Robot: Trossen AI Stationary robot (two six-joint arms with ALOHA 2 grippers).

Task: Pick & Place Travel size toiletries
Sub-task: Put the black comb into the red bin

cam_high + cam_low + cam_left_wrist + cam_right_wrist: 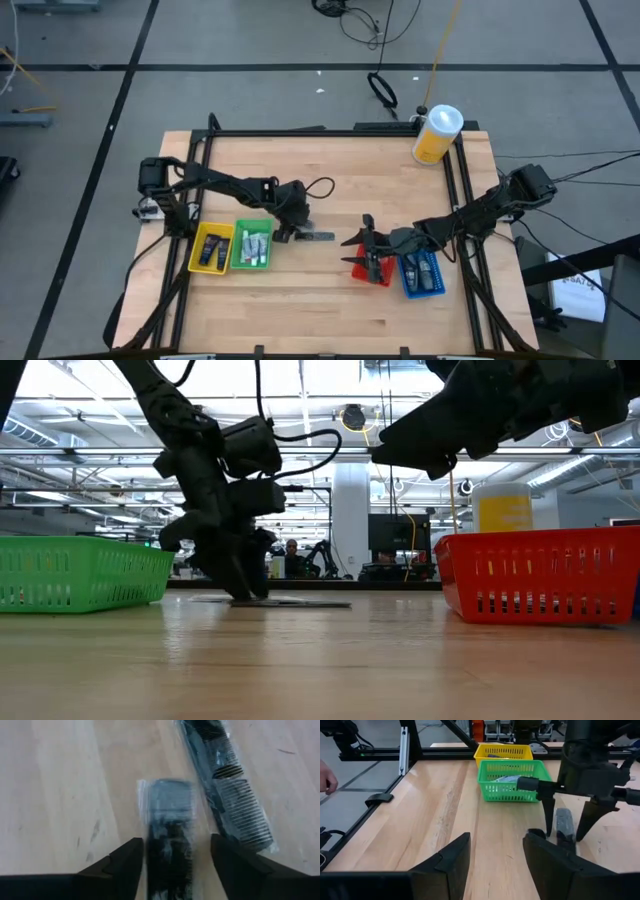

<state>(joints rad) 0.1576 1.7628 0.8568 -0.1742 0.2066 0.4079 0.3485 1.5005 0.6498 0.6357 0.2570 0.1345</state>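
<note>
My left hand [292, 232] is down at the worktop [330, 170] just right of the green bin [251, 248], fingers spread wide and straddling a clear-wrapped dark packet [169, 840] that lies flat on the wood; the fingertips [131, 857] stand on either side of it, not closed on it. A second clear sleeve holding a black comb [227, 785] lies just beside the first, slightly angled. I can read no print on either wrapper. In the low view both packets show only as a thin dark strip on the worktop under the hand. My right hand [368, 250] hangs over the red bin [372, 270], fingers apart, nothing between them. The blue bin [424, 275] sits touching the red one on its right and holds several small dark items; the yellow bin [211, 248] beside the green one holds dark blue tubes, and the green bin holds pale tubes. Labels on these are too small to read. A yellow canister with a white lid [437, 133] stands at the far right corner; its label text is not legible. A person's hand [326, 777] shows at the edge of the right wrist view, off the worktop.
</note>
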